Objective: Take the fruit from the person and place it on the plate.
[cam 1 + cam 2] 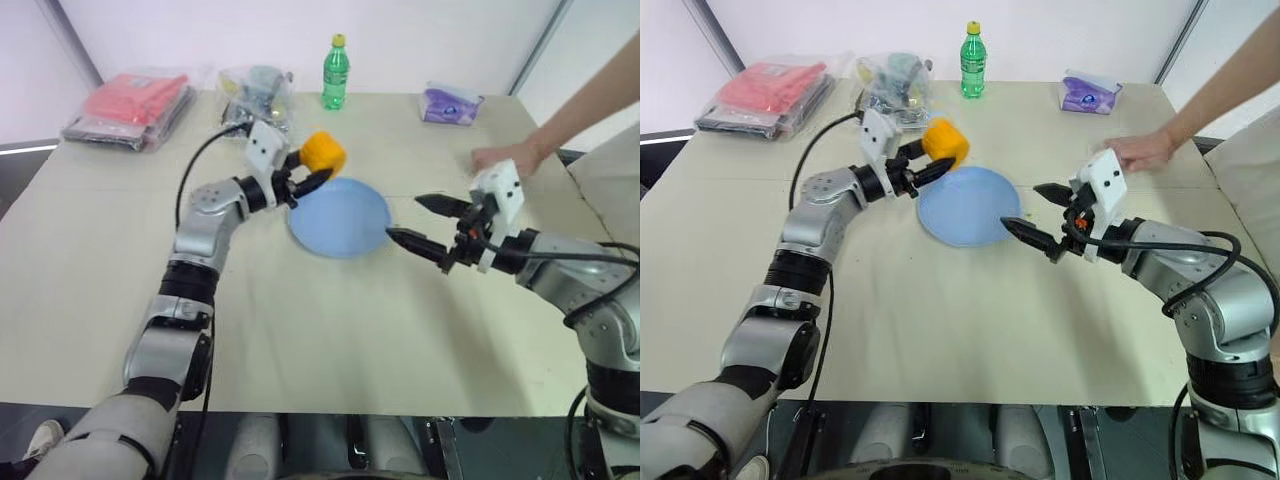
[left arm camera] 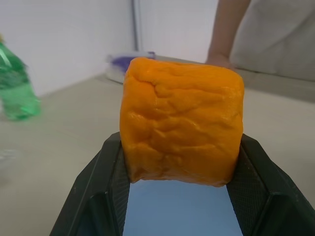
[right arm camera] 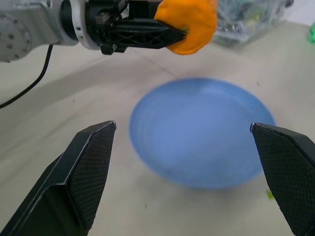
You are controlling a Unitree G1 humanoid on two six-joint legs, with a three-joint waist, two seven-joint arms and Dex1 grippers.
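The orange-yellow fruit is squeezed between the black fingers of my left gripper, just above the far left rim of the light-blue plate. In the left wrist view the fruit sits pressed between both fingers with the plate below it. My right gripper hangs open at the plate's right edge, pointing toward it. The right wrist view has the plate between its spread fingers and the fruit held beyond it. The person's hand rests on the table at the far right.
A green bottle stands at the table's far edge. Beside it lie a clear bag of items, a red packet at the far left and a purple packet at the far right. The near half of the table is bare.
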